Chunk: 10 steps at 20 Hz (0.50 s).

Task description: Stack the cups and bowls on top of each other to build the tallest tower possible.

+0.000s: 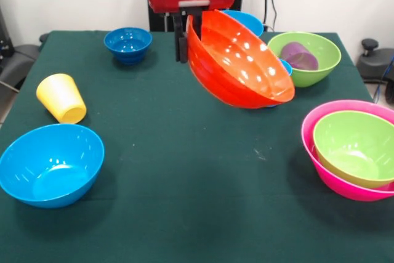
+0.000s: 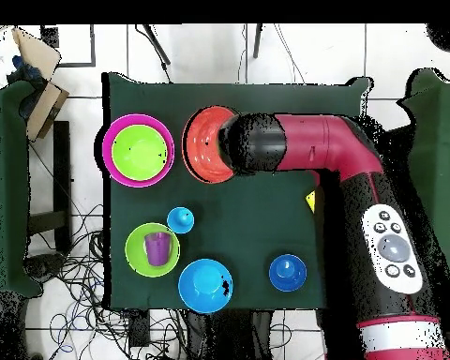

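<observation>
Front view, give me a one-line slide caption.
Sawyer gripper lifts a tilted, wide glossy orange plastic bowl above the green table, beside a pink bowl nesting a lime-green one.

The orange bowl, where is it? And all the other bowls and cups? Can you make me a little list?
orange bowl: lifted off the table, tilted steeply, held at its rim by the tool
pink bowl: on the table, a lime-green bowl nested inside
other lime-green bowl: holds the purple cup
yellow cup: on its side
dark-blue footed bowl: upright, empty
sky-blue bowl: upright, empty
light blue cup: alone on the table
</observation>
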{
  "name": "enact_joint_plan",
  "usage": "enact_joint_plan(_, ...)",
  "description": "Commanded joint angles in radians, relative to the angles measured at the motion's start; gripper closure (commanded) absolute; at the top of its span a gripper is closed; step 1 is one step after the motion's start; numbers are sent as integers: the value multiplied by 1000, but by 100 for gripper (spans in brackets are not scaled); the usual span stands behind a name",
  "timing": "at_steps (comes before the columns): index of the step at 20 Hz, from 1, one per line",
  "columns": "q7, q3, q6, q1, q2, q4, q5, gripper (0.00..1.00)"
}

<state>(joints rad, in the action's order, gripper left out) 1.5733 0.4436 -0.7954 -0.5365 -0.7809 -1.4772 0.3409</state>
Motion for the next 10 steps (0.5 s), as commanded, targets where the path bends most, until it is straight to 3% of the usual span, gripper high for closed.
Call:
enact_joint_plan(1, -106, 122, 80, 4, 59, 12, 3, 100)
enact_joint_plan(4, -57, 120, 148, 20, 114, 30, 18, 100)
enact_joint_plan(10, -7, 121, 184, 46, 177, 60, 0, 100)
